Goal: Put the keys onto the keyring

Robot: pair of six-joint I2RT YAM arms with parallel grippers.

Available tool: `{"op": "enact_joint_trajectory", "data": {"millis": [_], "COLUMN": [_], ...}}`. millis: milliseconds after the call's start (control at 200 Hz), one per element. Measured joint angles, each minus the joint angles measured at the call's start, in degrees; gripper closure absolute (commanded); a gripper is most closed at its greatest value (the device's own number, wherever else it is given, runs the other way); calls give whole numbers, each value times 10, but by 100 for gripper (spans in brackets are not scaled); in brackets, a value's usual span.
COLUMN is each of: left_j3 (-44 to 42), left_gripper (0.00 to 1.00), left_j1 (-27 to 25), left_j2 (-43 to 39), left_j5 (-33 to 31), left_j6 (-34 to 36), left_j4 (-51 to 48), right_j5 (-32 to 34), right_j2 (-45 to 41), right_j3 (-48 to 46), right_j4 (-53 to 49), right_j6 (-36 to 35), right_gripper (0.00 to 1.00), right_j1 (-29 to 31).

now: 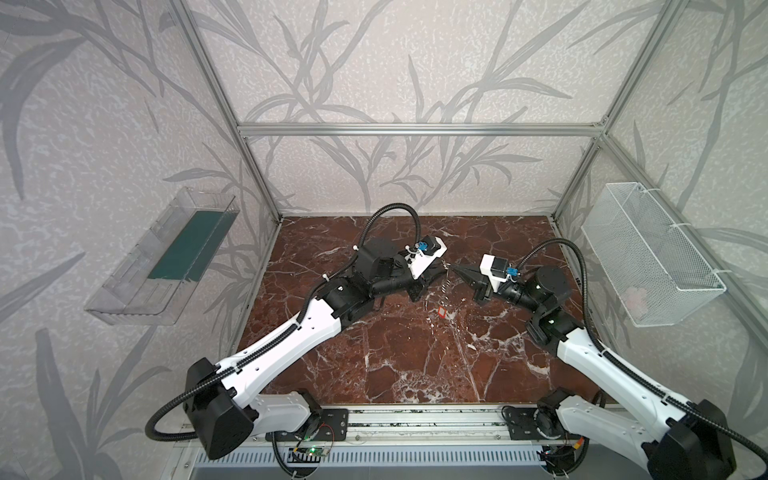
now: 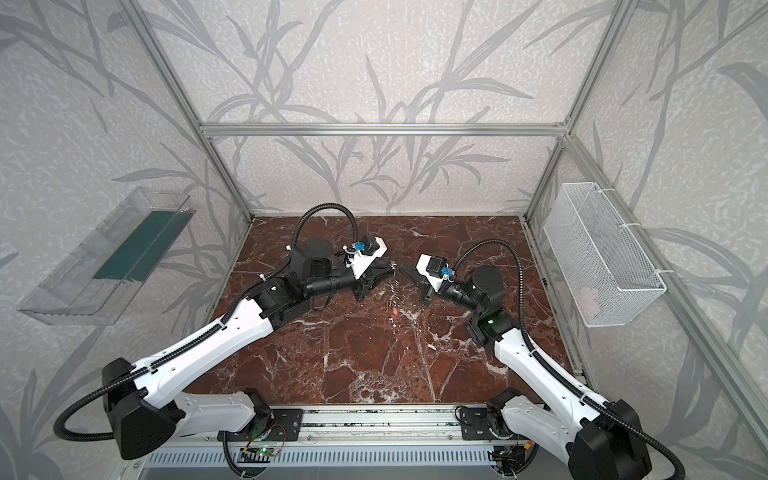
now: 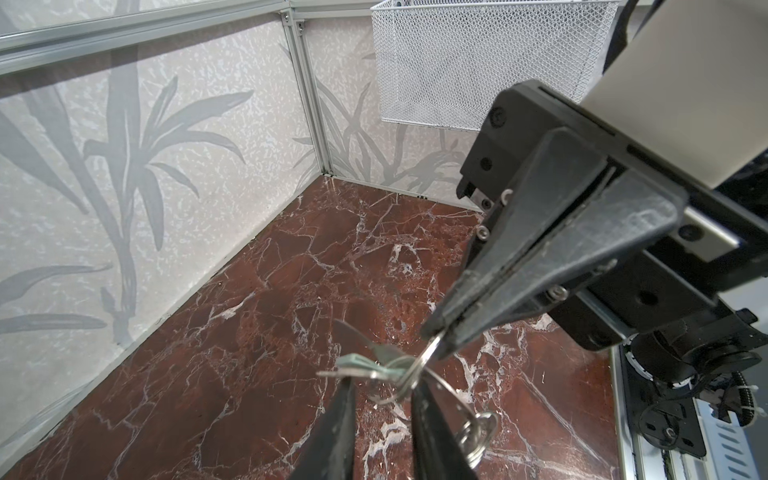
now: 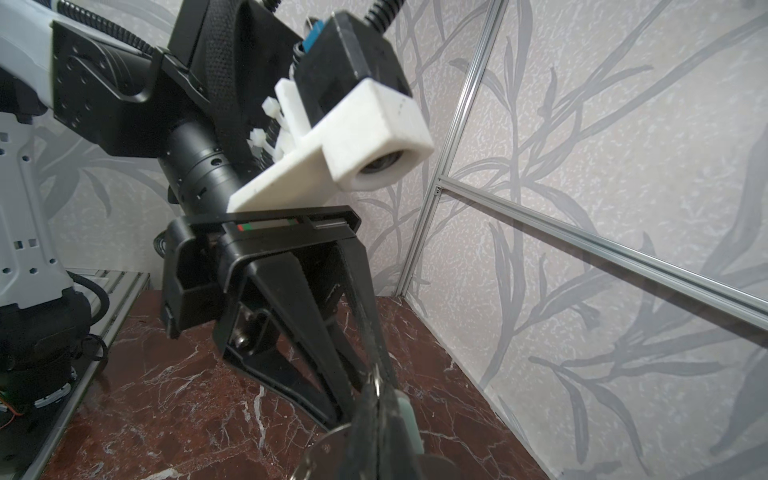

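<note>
Right gripper [image 3: 433, 341] is clenching the thin silver wire keyring [image 3: 426, 357]. Left gripper [image 3: 382, 386], jaws parted, is straddling the small silver keys [image 3: 365, 363] hanging just left of that pinch; red-orange plastic tag [image 1: 441, 311] is dangling below, nearer.

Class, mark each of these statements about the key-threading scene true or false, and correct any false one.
1. The right gripper is shut on the keyring, a thin wire ring. True.
2. A wire basket is fixed to the wall on the right in both top views. True.
3. The red-orange tag lies inside that basket. False: it sits at the end of linked rings below the gripper tips, over the marble table.
4. The left gripper has its fingers pressed tightly together. False: the left wrist view shows a clear gap between them.
</note>
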Motion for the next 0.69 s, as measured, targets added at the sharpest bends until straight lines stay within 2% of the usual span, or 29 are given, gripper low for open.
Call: {"op": "enact_joint_trajectory", "data": {"millis": [95, 275, 370, 560, 630, 695], "left_j3": [0, 0, 0, -3, -4, -8], "left_gripper": [66, 67, 73, 96, 100, 100], "left_j1": [-3, -10, -13, -19, -22, -25], "left_j2": [7, 9, 9, 9, 9, 8], "left_j5": [0, -12, -25, -58, -65, -70], "left_j6": [-3, -4, -3, 5, 11, 14], "left_j4": [3, 8, 16, 30, 34, 41], "right_j5": [7, 10, 11, 18, 26, 38], "right_j2": [1, 5, 5, 7, 7, 7], "right_j3": [0, 0, 0, 0, -1, -4], "right_j4": [12, 37, 42, 48, 51, 58], "right_j6": [11, 24, 27, 36, 41, 50], "right_gripper": [100, 100, 100, 100, 100, 100], "right_j1": [0, 0, 0, 0, 0, 0]}}
